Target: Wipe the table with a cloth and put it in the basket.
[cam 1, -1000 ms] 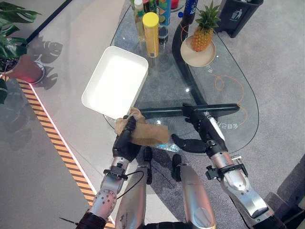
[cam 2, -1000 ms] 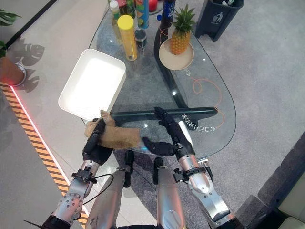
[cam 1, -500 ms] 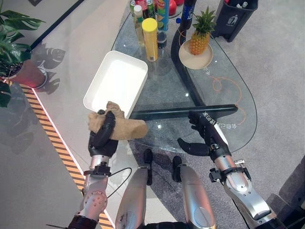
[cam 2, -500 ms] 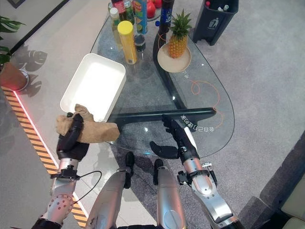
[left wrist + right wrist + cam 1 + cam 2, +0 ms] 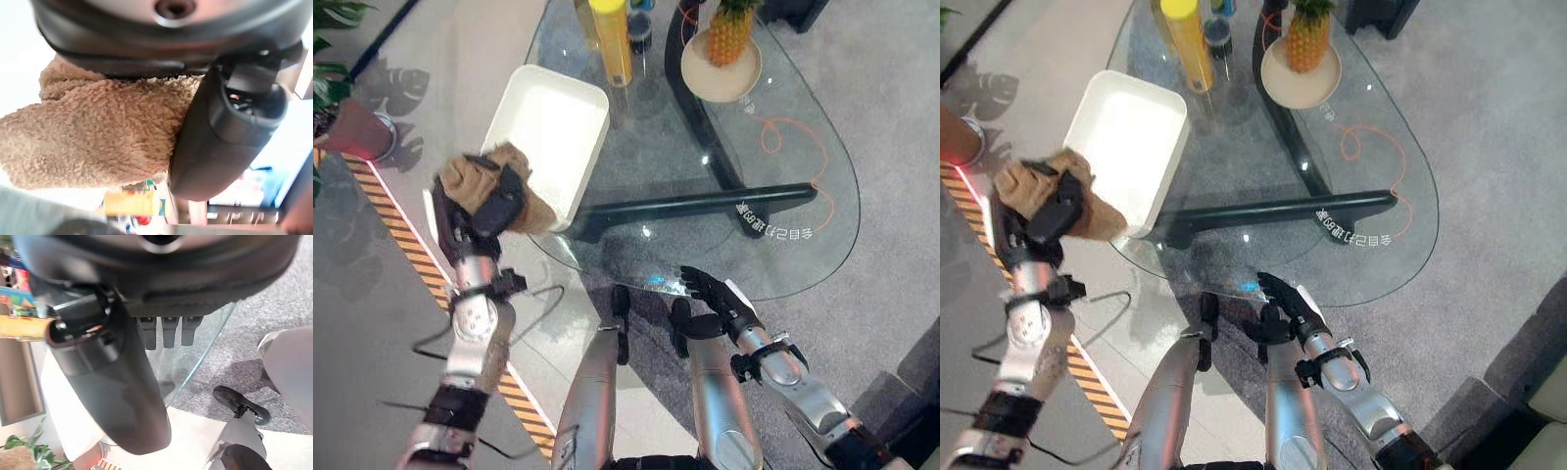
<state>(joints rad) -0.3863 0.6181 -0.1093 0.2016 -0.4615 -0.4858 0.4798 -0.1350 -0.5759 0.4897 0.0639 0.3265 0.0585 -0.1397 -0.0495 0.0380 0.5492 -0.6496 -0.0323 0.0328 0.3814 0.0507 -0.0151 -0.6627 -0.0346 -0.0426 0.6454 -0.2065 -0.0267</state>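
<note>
Holding: tan cloth [image 5: 473,176] bunched in left hand [image 5: 496,202], fingers clamped round it, just left of white basket [image 5: 548,127] on glass table [image 5: 783,166]. Right hand [image 5: 715,299], fingers relaxed apart, at near table edge. Beyond: yellow bottle [image 5: 611,39], pineapple [image 5: 728,29] on plate [image 5: 744,80].

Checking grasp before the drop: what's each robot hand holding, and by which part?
The left robot hand is curled round the bunched middle of the tan cloth, beside the white basket. The right robot hand holds nothing; its fingers are straight at the glass table edge.
</note>
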